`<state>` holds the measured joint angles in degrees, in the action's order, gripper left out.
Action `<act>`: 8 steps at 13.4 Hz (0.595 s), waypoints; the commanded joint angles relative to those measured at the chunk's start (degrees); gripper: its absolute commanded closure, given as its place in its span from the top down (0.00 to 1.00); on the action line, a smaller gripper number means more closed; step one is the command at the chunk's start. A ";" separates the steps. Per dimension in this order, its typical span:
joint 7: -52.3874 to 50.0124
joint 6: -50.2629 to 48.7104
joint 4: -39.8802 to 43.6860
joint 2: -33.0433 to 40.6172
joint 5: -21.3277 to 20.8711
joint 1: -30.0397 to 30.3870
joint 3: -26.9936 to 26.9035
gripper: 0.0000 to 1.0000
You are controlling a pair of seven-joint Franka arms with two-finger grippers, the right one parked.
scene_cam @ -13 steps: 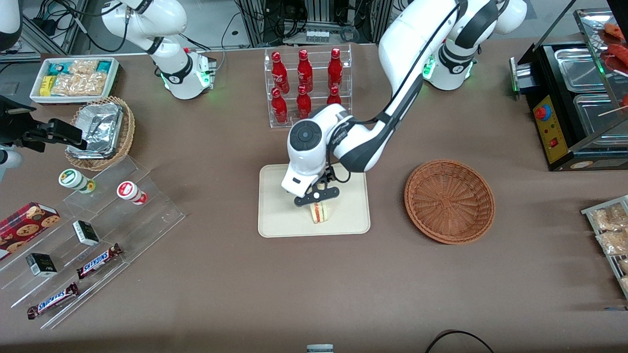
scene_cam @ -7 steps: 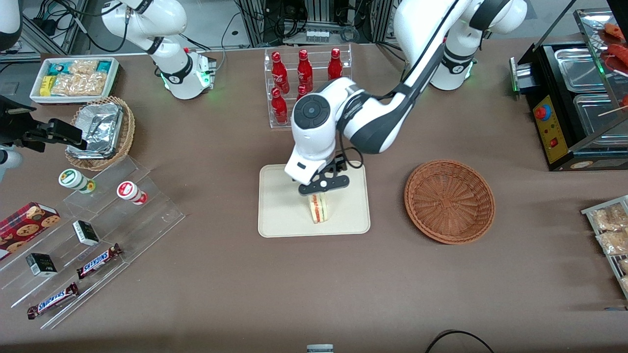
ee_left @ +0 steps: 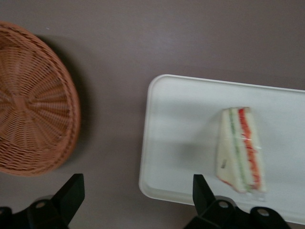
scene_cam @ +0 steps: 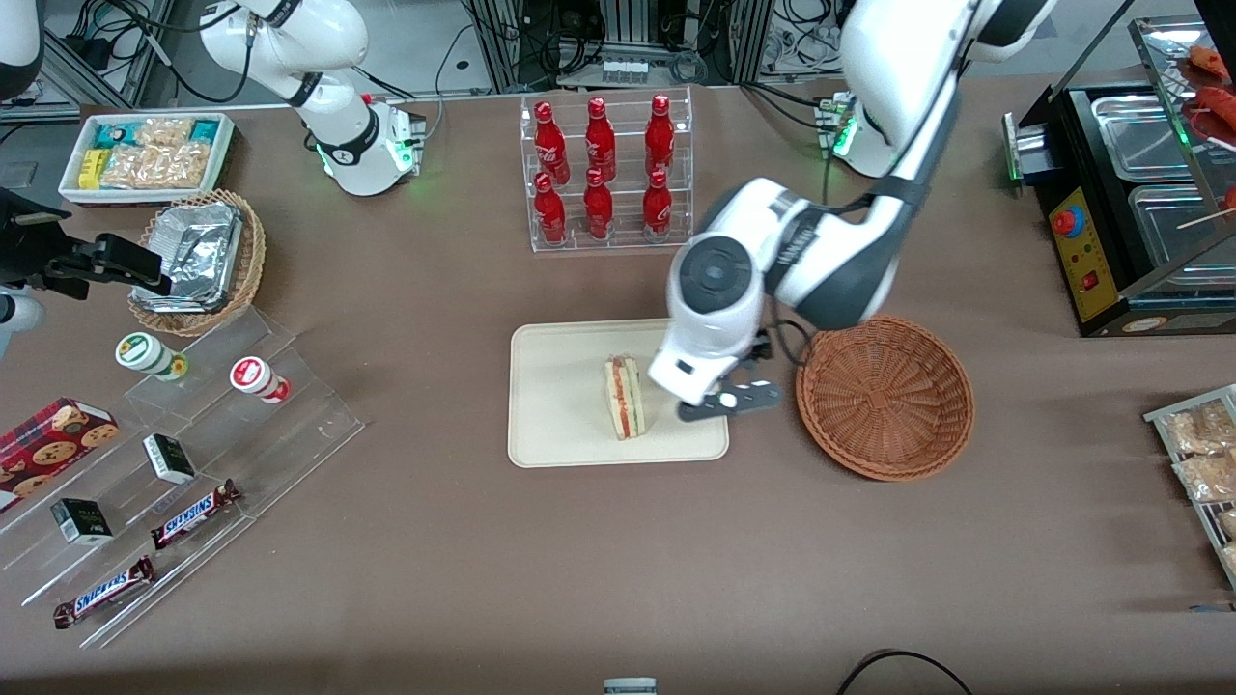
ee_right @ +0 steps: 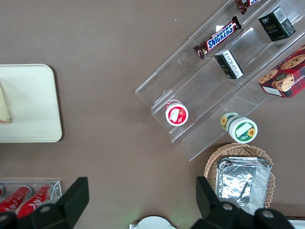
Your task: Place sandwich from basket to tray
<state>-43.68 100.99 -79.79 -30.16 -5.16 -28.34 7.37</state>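
On the brown worktop (scene_cam: 406, 541) the cream tray (scene_cam: 560, 425) carries the sandwich (scene_cam: 624, 397), which stands on edge with its red and green filling facing up, resting free on the tray's surface. Beside it, toward the working arm's end, the jaws (scene_cam: 729, 402) hang above the tray's edge and the strip of worktop between tray and basket, spread wide and holding nothing. The round reddish-brown basket (scene_cam: 884, 395) sits next along, with nothing in it.
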 commanded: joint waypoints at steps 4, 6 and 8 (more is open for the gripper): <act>17.80 0.44 -16.43 15.55 2.34 10.31 0.54 1.00; 26.41 -0.61 -19.59 19.68 3.84 14.26 0.54 1.00; 32.31 -2.02 -22.50 23.73 3.93 16.12 0.45 1.00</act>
<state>-16.23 99.87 -97.11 -12.21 -2.15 -13.69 7.30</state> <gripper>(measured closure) 0.000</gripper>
